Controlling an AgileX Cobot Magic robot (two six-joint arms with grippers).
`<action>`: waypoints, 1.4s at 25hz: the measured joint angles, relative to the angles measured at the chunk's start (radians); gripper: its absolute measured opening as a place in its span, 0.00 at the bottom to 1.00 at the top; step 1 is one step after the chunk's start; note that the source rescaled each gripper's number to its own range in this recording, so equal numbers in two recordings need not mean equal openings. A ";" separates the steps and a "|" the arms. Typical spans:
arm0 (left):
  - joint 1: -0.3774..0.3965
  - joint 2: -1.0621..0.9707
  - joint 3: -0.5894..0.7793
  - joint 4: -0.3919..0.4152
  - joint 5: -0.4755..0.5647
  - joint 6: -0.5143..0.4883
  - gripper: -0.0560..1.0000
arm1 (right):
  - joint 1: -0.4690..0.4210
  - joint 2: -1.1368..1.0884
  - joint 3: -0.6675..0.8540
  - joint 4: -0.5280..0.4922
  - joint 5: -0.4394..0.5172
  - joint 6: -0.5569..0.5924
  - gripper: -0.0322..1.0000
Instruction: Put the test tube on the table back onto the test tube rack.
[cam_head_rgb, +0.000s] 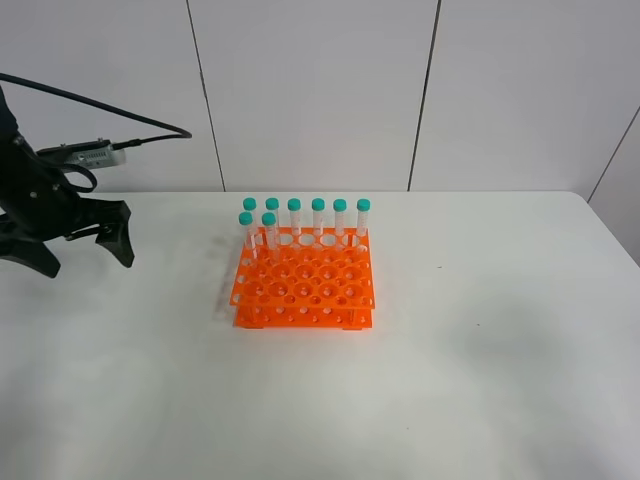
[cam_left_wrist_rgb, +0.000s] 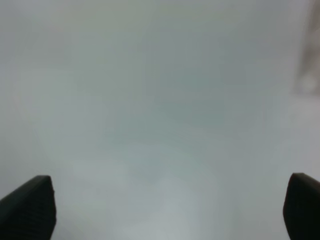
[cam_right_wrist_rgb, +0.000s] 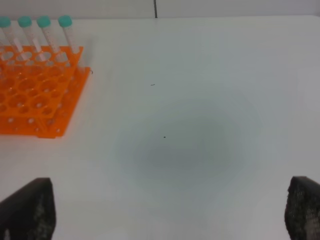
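From the high camera, an orange rack (cam_head_rgb: 303, 290) sits mid-table (cam_head_rgb: 480, 380), nearer the far edge. Eight teal-capped tubes (cam_head_rgb: 318, 220) stand upright in it: six along its far row, two just in front at its left end. No tube lies loose. The left gripper (cam_head_rgb: 80, 250) hangs spread open and empty above the left edge.

The left wrist view shows blurred white surface between wide-apart fingertips (cam_left_wrist_rgb: 27, 207).

The right wrist view shows the right gripper's fingertips (cam_right_wrist_rgb: 27, 210) wide apart, holding nothing, with the rack's corner (cam_right_wrist_rgb: 40, 90) beyond.
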 joint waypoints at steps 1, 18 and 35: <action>0.010 0.000 0.000 0.010 0.029 0.000 1.00 | 0.000 0.000 0.000 0.000 0.000 0.000 1.00; 0.015 -0.622 0.430 0.033 0.030 0.019 1.00 | 0.000 0.000 0.000 0.000 0.000 0.000 1.00; 0.015 -1.591 0.733 0.034 0.054 0.045 1.00 | 0.000 0.000 0.000 0.001 0.000 0.000 1.00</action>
